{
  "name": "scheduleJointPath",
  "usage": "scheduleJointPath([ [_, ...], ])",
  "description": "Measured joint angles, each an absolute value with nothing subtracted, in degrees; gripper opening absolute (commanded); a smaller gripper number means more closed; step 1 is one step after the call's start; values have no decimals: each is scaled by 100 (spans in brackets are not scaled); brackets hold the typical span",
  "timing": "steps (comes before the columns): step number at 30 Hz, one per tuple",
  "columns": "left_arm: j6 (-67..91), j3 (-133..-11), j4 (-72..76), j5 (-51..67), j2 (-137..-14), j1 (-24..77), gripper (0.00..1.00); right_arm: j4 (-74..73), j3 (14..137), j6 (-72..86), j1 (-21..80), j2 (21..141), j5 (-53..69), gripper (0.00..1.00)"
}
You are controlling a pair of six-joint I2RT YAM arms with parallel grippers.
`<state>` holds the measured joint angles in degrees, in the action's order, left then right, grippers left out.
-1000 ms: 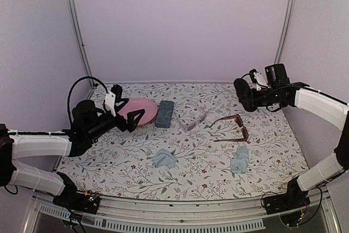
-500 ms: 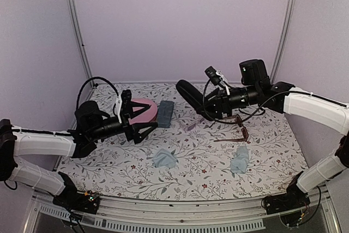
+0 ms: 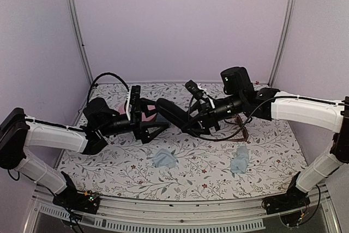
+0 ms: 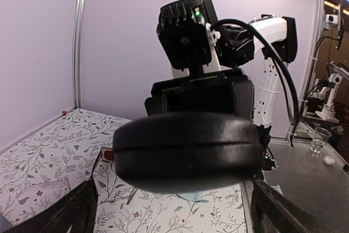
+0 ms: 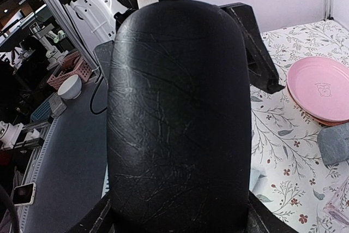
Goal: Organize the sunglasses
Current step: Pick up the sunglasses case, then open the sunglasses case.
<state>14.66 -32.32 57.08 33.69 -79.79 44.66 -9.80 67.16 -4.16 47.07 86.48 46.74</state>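
Two pincers meet in mid-air above the flower-patterned table (image 3: pixel 207 173).

Right pincer (image 3: pixel 191 119): pinching one end of the black oval hard-shell case (image 3: pixel 170 112), with the free end pointing at the left pincer.

Left pincer (image 3: pixel 155 119): spread wide, its fingers flanking that free end. Whether the pads touch the shell cannot be told.

Task items: neither pair is held. The sunglasses with reddish-brown frame and dark lenses (image 3: pixel 243 132) lie on the table behind and below the right pincer, under its forearm and partly hidden. The pale translucent pinkish sunglasses (image 5: pixel 337 205) show only as a faint outline at the edges of both wrist views. They lie on the table below the right pincer, near the grey-blue rectangular case (image 5: pixel 334 143) and the round pink plate (image 5: pixel 322 88).

Step in hand, as judged: transfer or two-handed bracing of the black case, probably so it can be opened to receive a pair.

Procedure:
1. Centre the shell between the left fingers before closing. The left wrist view shows it roughly centred.
2. Close slowly and squarely on the shell's two narrow edges, because the smooth, curved surface may slip sideways.
3. Hold the right grip firm until the left grip is secure, and only then release.
4. Hold the case high enough to clear the sunglasses lying below
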Motion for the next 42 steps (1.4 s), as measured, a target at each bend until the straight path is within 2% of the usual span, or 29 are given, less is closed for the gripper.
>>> scheduleJointPath([
  [4,1721,-3295,5957,3535,-8169,4510,99,-978,6716,-425,4812,8705,4668,27],
  [15,2029,-3507,6169,3688,-8442,4598,80,-891,6716,-434,4836,8724,4615,27],
  [19,2053,-3555,6202,3767,-8501,4606,59,-836,6716,-421,4836,8755,4541,29],
  [22,2102,-3564,6246,3879,-8521,4602,41,-781,6700,-528,4825,8761,4606,35],
  [29,2080,-3568,6184,3972,-8510,4595,1,-722,6667,-486,4823,8761,4584,64],
  [31,2058,-3579,6119,3992,-8486,4589,0,-720,6667,-473,4825,8761,4550,72],
  [34,1909,-3627,5913,4010,-8444,4589,0,-676,6667,-342,4838,8761,4464,75],
  [38,1719,-3640,5603,4062,-8442,4598,0,-589,6670,-193,4842,8764,4329,74],
  [42,1616,-3682,5360,4088,-8444,4595,0,-582,6678,-115,4842,8820,4294,67],
])
